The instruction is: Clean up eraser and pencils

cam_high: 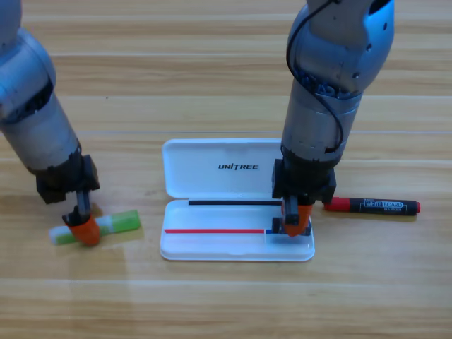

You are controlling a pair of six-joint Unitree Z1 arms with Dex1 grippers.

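A green and white eraser (116, 224) lies flat on the table at the left. My left gripper (85, 227) points down onto its left half, and an orange jaw covers part of it. The open white case (233, 244) lies in the middle, its lid (212, 169) folded back. My right gripper (296, 220) points down into the right end of the case's tray, where a small dark shape shows under its tips. The red marker (374, 206), the only one of the pencils in view, lies on the table just right of the case and the right gripper.
The grey left arm (35, 127) comes in from the upper left. The right arm (325, 92) comes down from the top and hides the case's upper right corner. Bare wooden table (226, 304) runs along the front.
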